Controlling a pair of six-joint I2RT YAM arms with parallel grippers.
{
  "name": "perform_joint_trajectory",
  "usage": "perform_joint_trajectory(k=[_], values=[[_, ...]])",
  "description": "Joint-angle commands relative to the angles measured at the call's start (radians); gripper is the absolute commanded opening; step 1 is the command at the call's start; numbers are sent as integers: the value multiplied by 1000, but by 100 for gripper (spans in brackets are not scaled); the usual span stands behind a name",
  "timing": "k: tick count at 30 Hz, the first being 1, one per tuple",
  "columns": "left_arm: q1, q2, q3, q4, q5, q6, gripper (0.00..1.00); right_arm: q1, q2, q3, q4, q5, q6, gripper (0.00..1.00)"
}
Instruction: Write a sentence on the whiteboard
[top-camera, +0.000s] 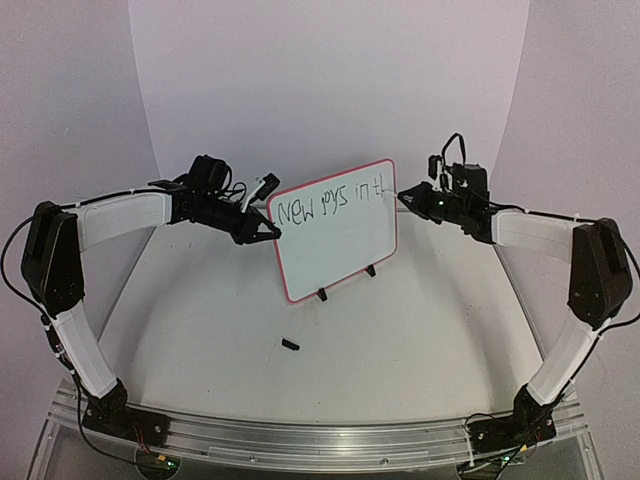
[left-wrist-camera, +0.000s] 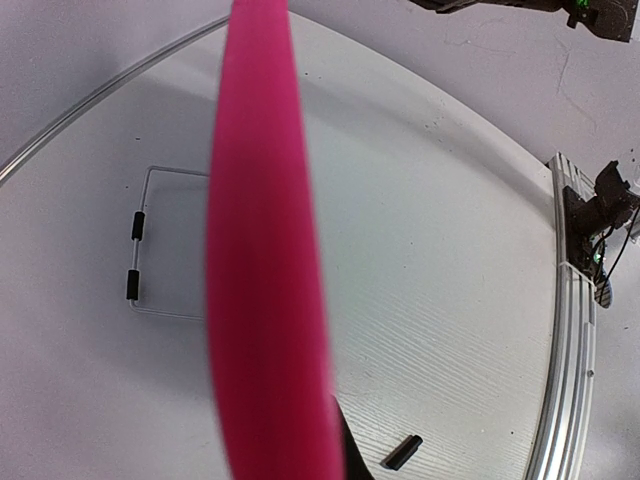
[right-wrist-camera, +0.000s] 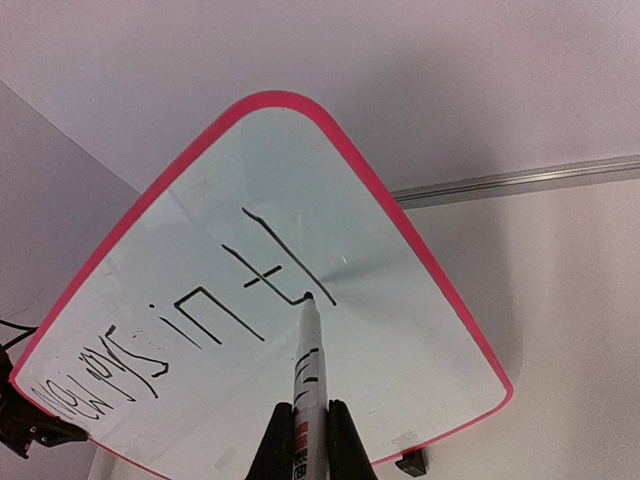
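The top camera looks down from behind the arms. Both wrist cameras see the whiteboard (top-camera: 340, 250) closely, the left one edge-on.

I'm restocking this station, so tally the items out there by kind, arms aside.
white rectangular whiteboard with red-pink frame: 1
slim black-and-white marker pen: 1
small black cylindrical cap-like piece: 1
Total: 3

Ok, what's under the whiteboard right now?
Two black feet stick out below its frame, down at the table; a small black piece lies just in front. The whiteboard hides the surface directly behind it.
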Motion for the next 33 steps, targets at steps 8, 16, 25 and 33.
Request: perform_joint_trajectory(k=[8, 16, 25, 33], values=[[-31, 26, -1, -121, 13, 24, 0, -2, 1, 68, 26, -16, -1, 0], [-31, 29, 0, -121, 13, 24, 0, -2, 25, 98, 26, -10, -6, 0], [-31, 33, 0, -121, 11, 26, 0, -1, 46, 111, 25, 2, -5, 0], [-31, 35, 0, -119, 10, 25, 0, -3, 29, 98, 24, 52, -7, 0]])
